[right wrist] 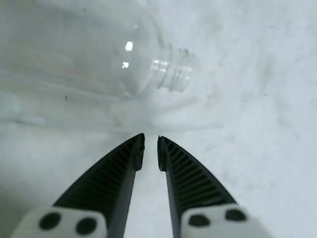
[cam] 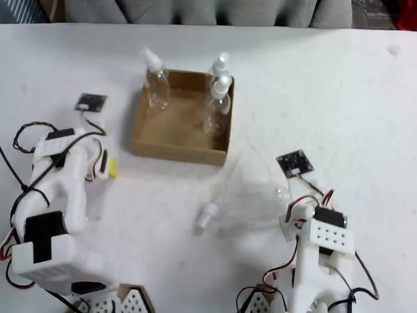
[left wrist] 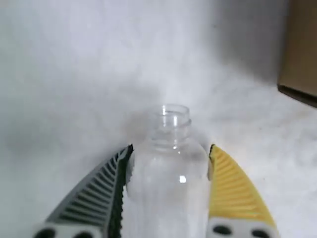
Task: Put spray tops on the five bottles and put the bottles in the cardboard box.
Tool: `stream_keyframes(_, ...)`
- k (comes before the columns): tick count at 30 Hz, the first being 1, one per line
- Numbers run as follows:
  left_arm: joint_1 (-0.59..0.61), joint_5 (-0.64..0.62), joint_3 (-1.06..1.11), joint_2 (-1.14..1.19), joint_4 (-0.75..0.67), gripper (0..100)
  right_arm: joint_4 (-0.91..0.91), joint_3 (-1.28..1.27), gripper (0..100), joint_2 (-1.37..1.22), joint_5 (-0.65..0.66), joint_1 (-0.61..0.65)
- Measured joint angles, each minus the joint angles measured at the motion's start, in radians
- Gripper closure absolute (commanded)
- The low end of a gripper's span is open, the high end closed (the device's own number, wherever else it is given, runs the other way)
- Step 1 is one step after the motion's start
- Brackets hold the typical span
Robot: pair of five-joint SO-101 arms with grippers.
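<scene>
An uncapped bottle (left wrist: 171, 191) is gripped at its shoulders by the left gripper (left wrist: 171, 148), left of the cardboard box (cam: 176, 151). Its open neck is left clear, apparently so that a spray top can be fitted. Three capped bottles (cam: 218, 98) are already stood inside the box. A loose spray top (cam: 207, 214) is seen lying on the table (cam: 352, 85) on the near side of the box. A second uncapped bottle (right wrist: 89, 54) is laid on its side just beyond the right gripper (right wrist: 150, 141), whose jaws are drawn almost together on nothing.
</scene>
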State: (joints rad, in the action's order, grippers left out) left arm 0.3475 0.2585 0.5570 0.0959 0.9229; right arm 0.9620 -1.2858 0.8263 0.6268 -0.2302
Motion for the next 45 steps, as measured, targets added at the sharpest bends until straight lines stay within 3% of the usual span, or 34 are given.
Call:
stream_keyframes(3,0.025,-0.086,0.0,0.0,-0.021,98,0.123,0.13,97.8,0.0,0.025,0.006)
stream_keyframes(7,0.034,-0.115,0.0,0.0,-0.031,98,0.336,0.307,97.8,0.0,0.084,0.11)
stream_keyframes(12,0.034,-0.121,0.0,0.0,-0.031,98,0.514,0.362,96.9,0.0,0.316,0.342)
stream_keyframes(16,0.034,-0.121,0.0,0.0,-0.031,98,0.597,0.356,89.6,0.0,0.528,0.525)
stream_keyframes(21,0.034,-0.121,0.0,0.0,-0.031,98,0.572,0.272,88.0,0.0,0.577,0.689)
stream_keyframes(24,0.034,-0.121,0.0,0.0,-0.031,98,0.493,0.21,87.9,0.0,0.58,0.726)
stream_keyframes(45,0.032,-0.086,0.0,0.0,-0.031,98,0.193,0.144,87.8,-0.095,0.588,0.738)
